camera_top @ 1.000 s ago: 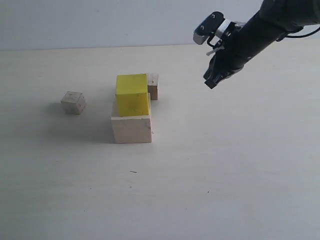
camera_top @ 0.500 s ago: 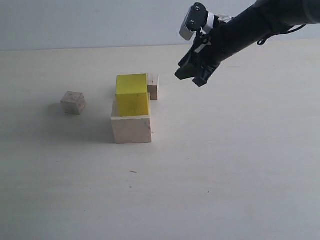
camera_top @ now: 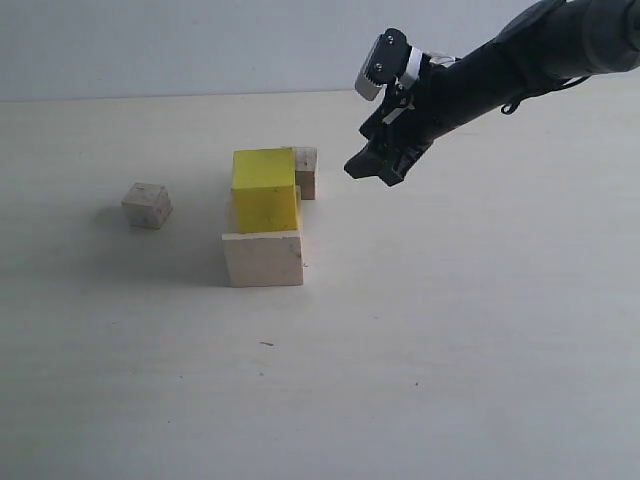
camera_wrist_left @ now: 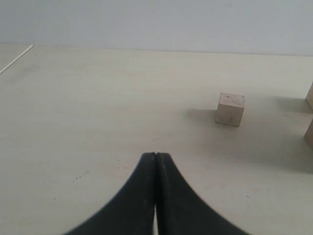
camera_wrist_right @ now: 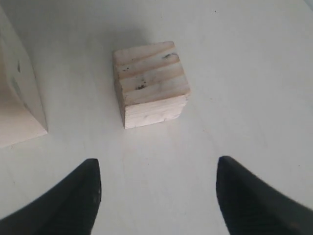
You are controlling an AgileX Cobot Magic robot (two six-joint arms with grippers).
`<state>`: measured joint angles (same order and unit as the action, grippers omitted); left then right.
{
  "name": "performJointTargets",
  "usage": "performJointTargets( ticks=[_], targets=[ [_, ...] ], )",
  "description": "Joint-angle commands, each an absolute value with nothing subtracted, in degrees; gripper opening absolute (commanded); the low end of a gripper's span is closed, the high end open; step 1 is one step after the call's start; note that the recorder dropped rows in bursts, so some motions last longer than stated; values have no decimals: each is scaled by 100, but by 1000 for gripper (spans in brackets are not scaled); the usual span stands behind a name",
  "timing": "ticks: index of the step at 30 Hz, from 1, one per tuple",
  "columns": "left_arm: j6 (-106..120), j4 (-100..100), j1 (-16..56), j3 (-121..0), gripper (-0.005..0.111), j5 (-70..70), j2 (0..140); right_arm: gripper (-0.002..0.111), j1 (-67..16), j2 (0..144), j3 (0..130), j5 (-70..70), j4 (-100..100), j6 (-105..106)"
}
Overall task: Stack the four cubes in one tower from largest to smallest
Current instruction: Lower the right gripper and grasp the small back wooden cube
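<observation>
The bright yellow cube [camera_top: 265, 190] sits on the large pale beige cube [camera_top: 262, 257] at the table's middle. One small speckled cube [camera_top: 306, 172] stands on the table just behind and right of them, also plain in the right wrist view as the small cube [camera_wrist_right: 149, 83]. The other small cube [camera_top: 147, 205] lies apart to the left, and shows in the left wrist view as a small cube [camera_wrist_left: 230, 109]. My right gripper [camera_top: 370, 171] hovers open a little right of the near small cube, nothing between its fingers [camera_wrist_right: 80, 196]. My left gripper [camera_wrist_left: 155, 155] is shut and empty, out of the exterior view.
The pale tabletop [camera_top: 450, 330] spreads wide to the front and right. Its back edge meets a grey wall [camera_top: 200, 45]. A corner of the large cube [camera_wrist_right: 17, 107] shows beside the small cube in the right wrist view.
My right arm has swung left, from the right of the table toward the small cube behind the yellow one. The cubes have not moved.
</observation>
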<state>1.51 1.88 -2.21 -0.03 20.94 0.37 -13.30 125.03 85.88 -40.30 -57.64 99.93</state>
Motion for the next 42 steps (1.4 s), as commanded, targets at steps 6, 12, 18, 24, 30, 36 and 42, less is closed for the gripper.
performJointTargets(
  ticks=[6,12,18,24,30,36,42],
  targets=[
    [127,222,-217,0,0,2027,0,64,-1332,12490,8640,-4056,-6887,10976],
    [127,222,-217,0,0,2027,0,66,-1492,12722,8840,-4289,-7240,11406],
    [127,222,-217,0,0,2027,0,71,-1605,13169,9128,-4148,-7202,11391],
    [127,222,-217,0,0,2027,0,71,-1605,13311,9231,-4138,-7335,11382],
    [127,222,-217,0,0,2027,0,71,-1605,13488,9542,-4383,-7335,11090],
    [127,222,-217,0,0,2027,0,71,-1605,13567,9586,-4383,-7335,11135],
    [127,222,-217,0,0,2027,0,71,-1605,13774,9710,-4444,-7367,11074]
  ],
)
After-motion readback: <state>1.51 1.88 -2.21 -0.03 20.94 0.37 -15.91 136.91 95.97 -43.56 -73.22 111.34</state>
